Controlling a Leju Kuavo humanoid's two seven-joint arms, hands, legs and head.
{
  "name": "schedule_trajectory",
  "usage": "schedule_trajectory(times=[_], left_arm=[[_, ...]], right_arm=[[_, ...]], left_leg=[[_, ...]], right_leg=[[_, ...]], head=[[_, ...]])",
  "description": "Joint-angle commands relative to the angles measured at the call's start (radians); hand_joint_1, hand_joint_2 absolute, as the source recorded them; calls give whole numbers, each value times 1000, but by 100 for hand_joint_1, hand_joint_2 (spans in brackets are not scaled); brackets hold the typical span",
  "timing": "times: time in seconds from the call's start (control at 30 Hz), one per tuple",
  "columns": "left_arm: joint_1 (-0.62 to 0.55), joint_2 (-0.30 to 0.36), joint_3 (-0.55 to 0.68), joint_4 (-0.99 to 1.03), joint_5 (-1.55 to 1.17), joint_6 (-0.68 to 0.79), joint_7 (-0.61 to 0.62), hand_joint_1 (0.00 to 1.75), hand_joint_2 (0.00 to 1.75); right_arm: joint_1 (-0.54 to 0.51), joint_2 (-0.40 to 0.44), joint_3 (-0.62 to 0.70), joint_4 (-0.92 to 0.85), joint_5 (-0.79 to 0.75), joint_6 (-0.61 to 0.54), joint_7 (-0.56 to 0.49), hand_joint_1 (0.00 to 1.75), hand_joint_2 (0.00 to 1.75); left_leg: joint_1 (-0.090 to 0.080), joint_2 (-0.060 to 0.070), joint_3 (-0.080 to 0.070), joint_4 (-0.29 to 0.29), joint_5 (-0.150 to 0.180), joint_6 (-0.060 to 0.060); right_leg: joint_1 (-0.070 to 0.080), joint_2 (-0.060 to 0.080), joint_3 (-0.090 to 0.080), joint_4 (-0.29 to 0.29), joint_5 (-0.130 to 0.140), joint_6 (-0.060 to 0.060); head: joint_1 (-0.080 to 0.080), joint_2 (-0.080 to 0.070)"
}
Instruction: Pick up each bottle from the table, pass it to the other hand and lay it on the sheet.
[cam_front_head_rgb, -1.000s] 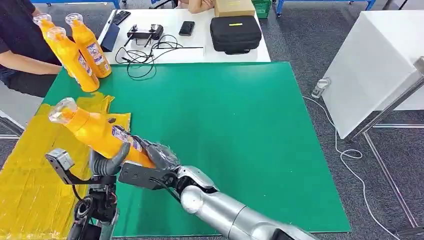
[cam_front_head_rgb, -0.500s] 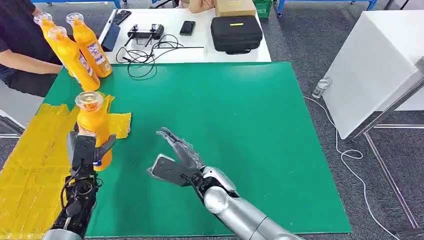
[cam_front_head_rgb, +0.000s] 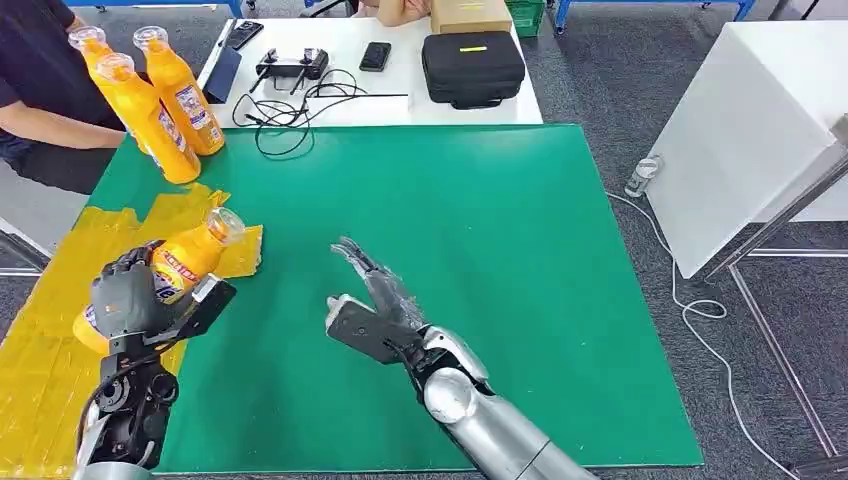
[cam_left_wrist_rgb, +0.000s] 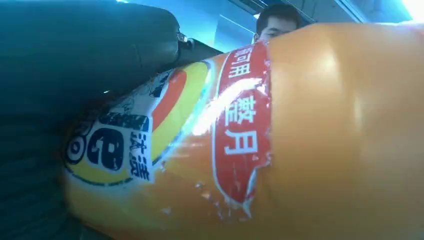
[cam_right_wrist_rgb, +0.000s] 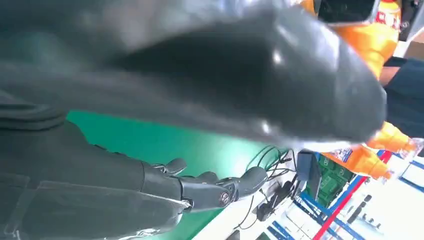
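Observation:
My left hand (cam_front_head_rgb: 128, 298) grips an orange bottle (cam_front_head_rgb: 178, 268) and holds it tilted over the yellow sheet (cam_front_head_rgb: 45, 370) at the table's left side, cap toward the green mat. Close up, the bottle's orange body and red label (cam_left_wrist_rgb: 240, 130) press against the left hand (cam_left_wrist_rgb: 75, 65). My right hand (cam_front_head_rgb: 372, 300) hovers over the green mat (cam_front_head_rgb: 480, 260) with fingers spread and nothing in it; the right wrist view shows its thumb and fingers (cam_right_wrist_rgb: 210, 190) apart. Three more orange bottles (cam_front_head_rgb: 160, 100) stand at the mat's far left corner.
A person in dark clothes (cam_front_head_rgb: 40, 90) stands beside the standing bottles. Behind the mat a white table (cam_front_head_rgb: 400, 100) carries a black case (cam_front_head_rgb: 470, 65), phones and cables. A white panel (cam_front_head_rgb: 760, 130) leans at the right, with cables on the floor.
One second ago both hands held the bottle. The right hand let go and drew back to the right, fingers spread. The left hand carried the bottle left and tipped it from upright toward lying over the sheet.

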Motion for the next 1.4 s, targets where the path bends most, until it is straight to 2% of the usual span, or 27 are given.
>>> schedule_trajectory(times=[0.03,0.37,0.43,0.57,0.8,0.83,0.87,1.03,1.37,1.4], left_arm=[[-31,-29,50,5,5,-2,1,175,175],[-31,-29,50,5,5,-2,1,175,175],[-25,-15,7,9,-126,-2,81,175,175],[-28,52,-217,36,-191,-2,223,175,175],[-6,103,-346,118,-192,-2,288,175,175],[-50,139,-486,257,-192,-2,388,175,175],[-44,131,-566,341,-192,-2,427,175,175],[-35,107,-641,378,-192,-2,469,175,175],[-45,101,-673,421,-192,-2,480,175,175],[-48,105,-703,434,-192,-2,500,131,175]], right_arm=[[-20,-21,-21,-8,0,7,0,0,0],[-20,-21,-21,-8,0,7,0,0,0],[-32,-14,-18,12,6,16,-7,0,0],[-71,9,-5,80,5,38,-39,0,0],[-122,25,26,158,-21,75,-91,0,0],[-122,22,37,160,-23,86,-100,0,0],[-114,22,36,155,-13,98,-111,0,0],[-121,27,45,156,-15,91,-99,0,0],[-124,19,50,158,-18,98,-95,0,0],[-129,22,55,163,-18,103,-95,0,0]], left_leg=[[0,0,0,0,0,0],[0,0,0,0,0,0],[0,0,0,0,0,0],[0,0,0,1,0,-1],[0,3,2,0,-1,-1],[0,3,2,-1,-1,-1],[0,2,1,-1,0,0],[-1,3,5,-1,-1,-1],[-1,-1,1,0,0,0],[-1,0,2,0,0,-1]], right_leg=[[0,-2,1,0,0,1],[0,-2,0,0,0,1],[0,-2,0,0,0,1],[0,-3,1,1,-1,1],[0,0,2,0,0,1],[0,0,3,0,-1,1],[0,0,2,0,0,1],[-1,0,4,-1,-1,2],[-3,-1,2,0,0,1],[-3,-1,3,0,0,1]], head=[[0,0],[0,0],[0,0],[0,0],[0,0],[0,0],[0,0],[0,0],[0,0],[0,0]])
